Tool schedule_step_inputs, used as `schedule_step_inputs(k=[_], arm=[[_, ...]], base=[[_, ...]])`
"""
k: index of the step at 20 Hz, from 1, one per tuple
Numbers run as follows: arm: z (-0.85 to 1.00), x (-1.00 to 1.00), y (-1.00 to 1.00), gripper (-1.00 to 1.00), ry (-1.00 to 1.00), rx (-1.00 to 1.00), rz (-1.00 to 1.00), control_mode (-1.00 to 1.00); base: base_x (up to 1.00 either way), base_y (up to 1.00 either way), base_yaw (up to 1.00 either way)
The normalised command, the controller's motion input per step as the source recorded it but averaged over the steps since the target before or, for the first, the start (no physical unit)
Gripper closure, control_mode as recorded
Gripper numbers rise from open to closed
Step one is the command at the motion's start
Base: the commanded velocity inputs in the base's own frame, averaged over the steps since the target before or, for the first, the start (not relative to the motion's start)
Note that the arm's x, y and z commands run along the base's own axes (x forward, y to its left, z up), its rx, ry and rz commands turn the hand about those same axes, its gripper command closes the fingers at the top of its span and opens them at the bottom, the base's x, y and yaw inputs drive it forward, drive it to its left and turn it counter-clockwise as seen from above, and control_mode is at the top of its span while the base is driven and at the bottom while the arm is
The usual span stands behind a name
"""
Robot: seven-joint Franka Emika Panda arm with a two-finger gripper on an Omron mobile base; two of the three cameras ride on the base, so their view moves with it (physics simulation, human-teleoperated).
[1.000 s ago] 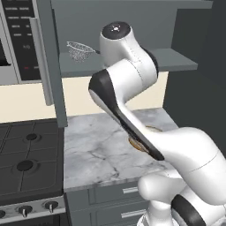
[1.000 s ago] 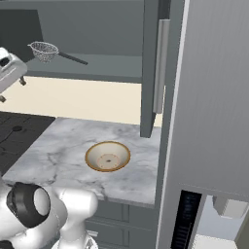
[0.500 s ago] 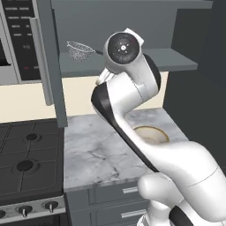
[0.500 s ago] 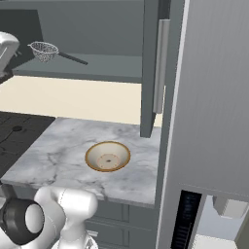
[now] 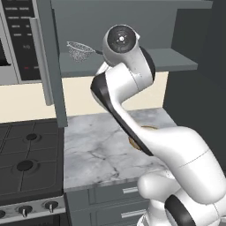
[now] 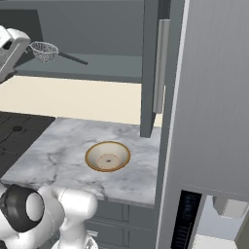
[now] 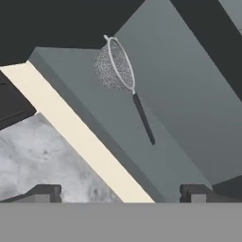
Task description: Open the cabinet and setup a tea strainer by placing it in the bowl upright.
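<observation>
The cabinet [image 6: 151, 63] is standing open above the desk [image 5: 106, 150], its doors swung out with their long silver bar handles showing, and its grey shelf [image 6: 97, 68] is lying exposed. The white arm [image 5: 132, 110] is rising from the near side and reaching up toward the left part of that shelf. The marble desk is carrying the bowl [image 6: 107, 156], which is sitting upright toward its right half, well below the shelf; in the left base view the arm is covering most of the bowl. The tea strainer [image 7: 124, 80] is lying on the shelf, its mesh basket toward the left and its thin dark handle pointing right. The tool [image 7: 121, 193] is hovering in front of the shelf with its fingertips [image 7: 47, 193] spread wide, pinching nothing, apart from the strainer.
</observation>
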Motion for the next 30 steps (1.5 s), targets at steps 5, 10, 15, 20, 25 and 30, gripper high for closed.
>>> schedule_step_inputs(k=[5,10,15,20,25,30], arm=[[0.0,0.54,0.09,-1.0,0.08,0.0,0.09,-1.0],[0.0,0.54,0.15,-1.0,0.07,0.0,0.12,-1.0],[0.0,0.43,0.22,-1.0,0.07,0.0,0.15,-1.0],[-0.05,0.35,0.24,-1.0,0.1,0.0,0.12,-1.0],[-0.07,0.29,0.18,-1.0,0.02,-0.01,0.04,-1.0],[-0.07,0.36,0.12,-1.0,0.01,0.0,0.01,-1.0]], base=[[0.0,0.0,0.0],[0.0,0.0,0.0],[0.0,0.0,0.0],[0.0,0.0,0.0],[0.0,0.0,0.0],[0.0,0.0,0.0]])
